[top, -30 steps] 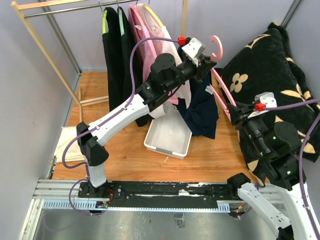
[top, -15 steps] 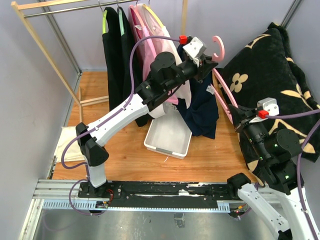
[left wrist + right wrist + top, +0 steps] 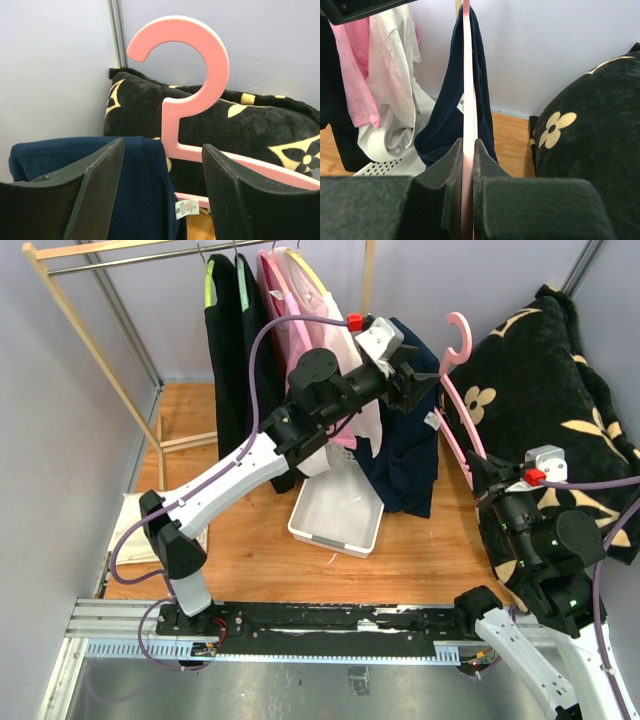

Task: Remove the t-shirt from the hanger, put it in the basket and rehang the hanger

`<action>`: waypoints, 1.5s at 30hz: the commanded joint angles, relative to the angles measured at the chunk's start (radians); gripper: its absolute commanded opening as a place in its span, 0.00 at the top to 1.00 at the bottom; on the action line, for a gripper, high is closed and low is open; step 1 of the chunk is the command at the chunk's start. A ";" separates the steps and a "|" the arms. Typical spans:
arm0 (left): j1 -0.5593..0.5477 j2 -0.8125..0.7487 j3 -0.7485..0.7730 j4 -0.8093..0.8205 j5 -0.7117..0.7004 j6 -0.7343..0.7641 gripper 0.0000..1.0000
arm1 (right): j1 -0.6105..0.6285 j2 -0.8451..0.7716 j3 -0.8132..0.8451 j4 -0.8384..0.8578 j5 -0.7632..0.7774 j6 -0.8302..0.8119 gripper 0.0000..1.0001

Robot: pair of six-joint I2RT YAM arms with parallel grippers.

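**Left claw let go; right claw kept the hanger.**

The left gripper (image 3: pixel 162 146) had sprung apart from the pinch it held a moment before. Its fingers stood wide and gripped nothing, with the hook of the pink hanger (image 3: pixel 171 122) showing beyond the gap. The right gripper (image 3: pixel 468 142) stayed clenched on the hanger's lower arm, and the hook had swung up and over toward the patterned cushion (image 3: pixel 540 370). The navy t-shirt (image 3: pixel 405 455) hung bunched at the hanger's far end, near the left claw, and draped down towards the white tray (image 3: pixel 335 515). Whether it still caught on the hanger I couldn't tell. To my eye it was nearly free and wanted a fresh grab and one more pull.
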 commanded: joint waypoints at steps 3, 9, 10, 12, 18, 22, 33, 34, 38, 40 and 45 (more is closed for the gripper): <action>-0.003 -0.072 -0.097 0.071 0.013 0.016 0.30 | 0.007 -0.042 0.003 0.108 0.020 -0.025 0.99; -0.003 -0.020 -0.107 0.072 0.031 0.000 0.29 | 0.007 -0.052 0.011 0.102 -0.007 -0.028 0.99; -0.003 -0.011 -0.103 0.073 0.039 -0.004 0.29 | 0.007 -0.053 0.013 0.102 -0.010 -0.028 0.99; -0.003 0.009 -0.091 0.073 0.046 -0.013 0.29 | 0.008 -0.054 0.014 0.101 -0.014 -0.029 0.99; -0.004 0.066 -0.045 0.057 0.029 -0.016 0.30 | 0.008 -0.061 0.016 0.099 -0.028 -0.029 0.99; -0.005 0.087 -0.028 0.048 -0.012 -0.020 0.41 | 0.008 -0.066 0.016 0.098 -0.030 -0.029 0.99; -0.005 0.085 -0.014 0.058 -0.099 -0.012 0.99 | 0.007 -0.085 0.020 0.079 -0.026 -0.035 0.99; -0.005 0.086 -0.009 0.061 -0.115 -0.013 1.00 | 0.008 -0.087 0.020 0.076 -0.027 -0.035 0.99; -0.005 0.125 0.077 0.032 -0.216 -0.011 1.00 | 0.007 -0.104 0.036 0.050 -0.034 -0.035 0.99; -0.005 0.167 0.154 0.003 -0.261 0.004 1.00 | 0.007 -0.117 0.047 0.026 -0.037 -0.036 0.99; -0.004 0.306 0.382 -0.072 -0.360 0.058 0.99 | 0.007 -0.175 0.066 -0.037 -0.039 -0.040 0.99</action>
